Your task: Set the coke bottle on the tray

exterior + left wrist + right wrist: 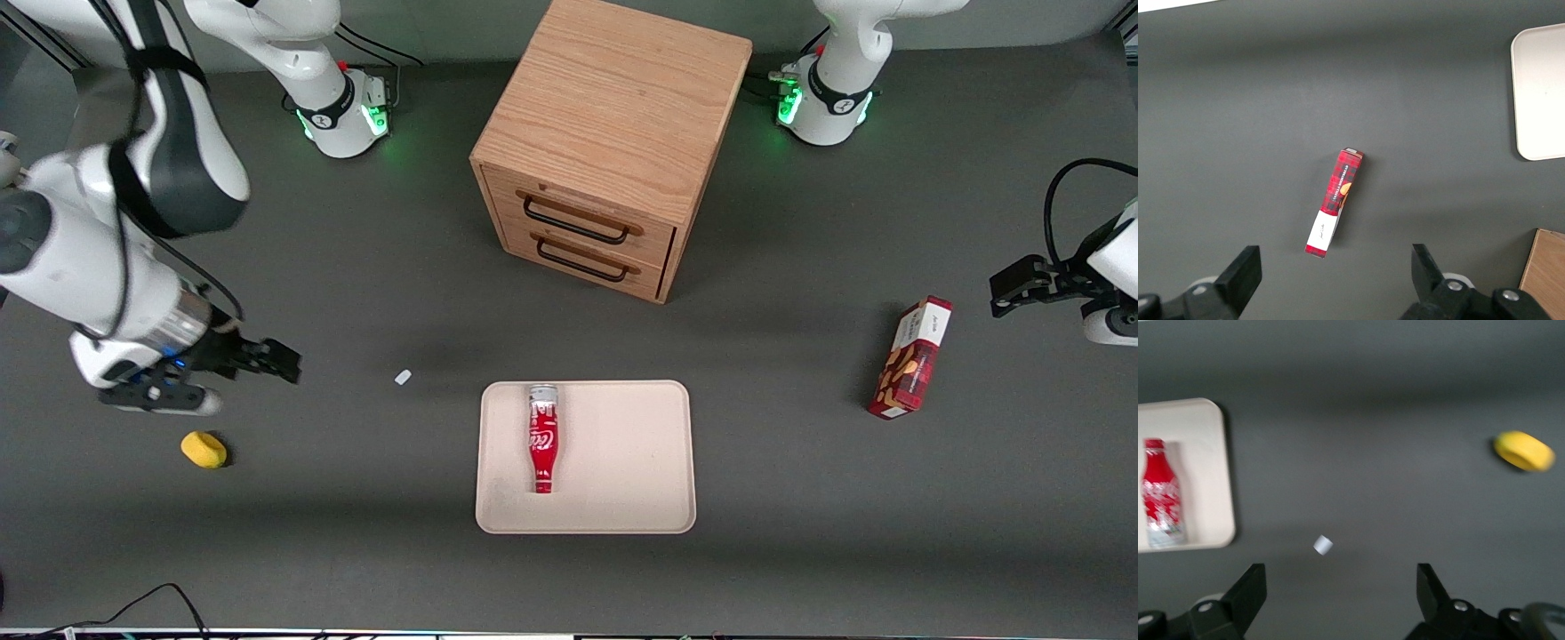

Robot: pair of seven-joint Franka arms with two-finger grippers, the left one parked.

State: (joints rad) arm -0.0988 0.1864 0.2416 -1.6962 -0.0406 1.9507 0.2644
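Dark grey matting covers the table (373, 551), and the tray (622, 471) serves as the reference for every position below. The coke bottle (542, 437) lies on its side inside the tray, on the half nearer the working arm, with its red cap toward the front camera and its silver-grey base toward the wooden cabinet (605, 151). The bottle rests fully within the raised rim and nothing grips it. The gripper (267, 360) hangs above the table well away from the tray, toward the working arm's end; its fingers are spread apart and hold nothing, as the right wrist view confirms with both black fingertips (1248, 590) wide of each other. A yellow object (204, 449) lies on the table near the gripper, slightly closer to the front camera. A small white scrap (403, 377) sits between gripper and tray, just off the tray's corner. A red snack box (911, 357) stands toward the parked arm's end, well apart from the tray.
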